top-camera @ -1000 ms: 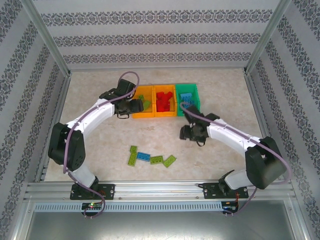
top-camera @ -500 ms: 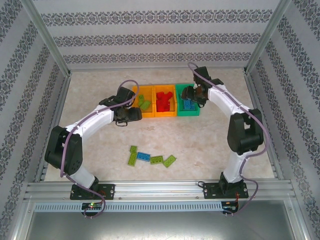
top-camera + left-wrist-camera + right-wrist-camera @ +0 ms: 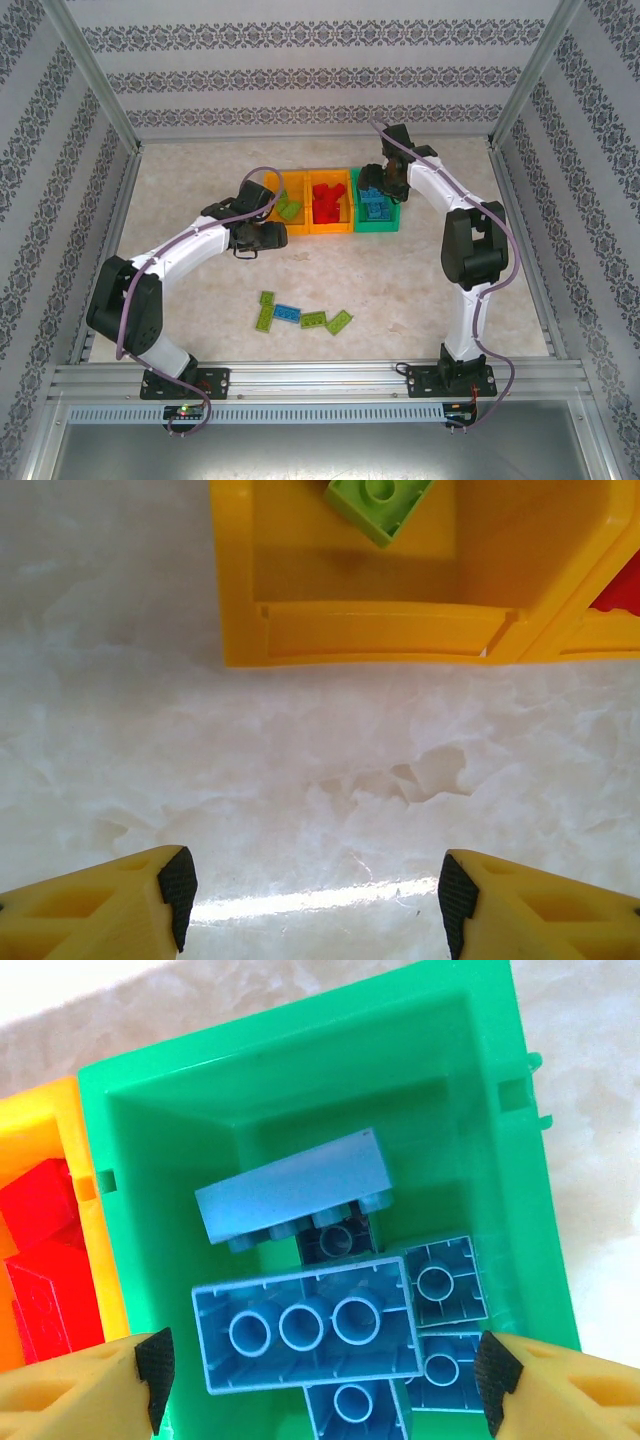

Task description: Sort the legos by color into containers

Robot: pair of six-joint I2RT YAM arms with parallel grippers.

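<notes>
Both end effectors stand open, and yours on the right is above the green bin.

Your right end effector (image 3: pixel 325 1378) has its fingers spread wide over the green bin (image 3: pixel 300 1080), gripping nothing; the blue legos (image 3: pixel 305 1325) lie piled inside. Your left end effector (image 3: pixel 316 898) is open too, over bare table (image 3: pixel 320 780) just in front of the left orange bin (image 3: pixel 360 630), which holds a green lego (image 3: pixel 380 505). The red legos (image 3: pixel 327 203) sit in the middle orange bin (image 3: pixel 330 229). Five loose legos (image 3: pixel 300 317) lie on the table nearer the arm bases.
</notes>
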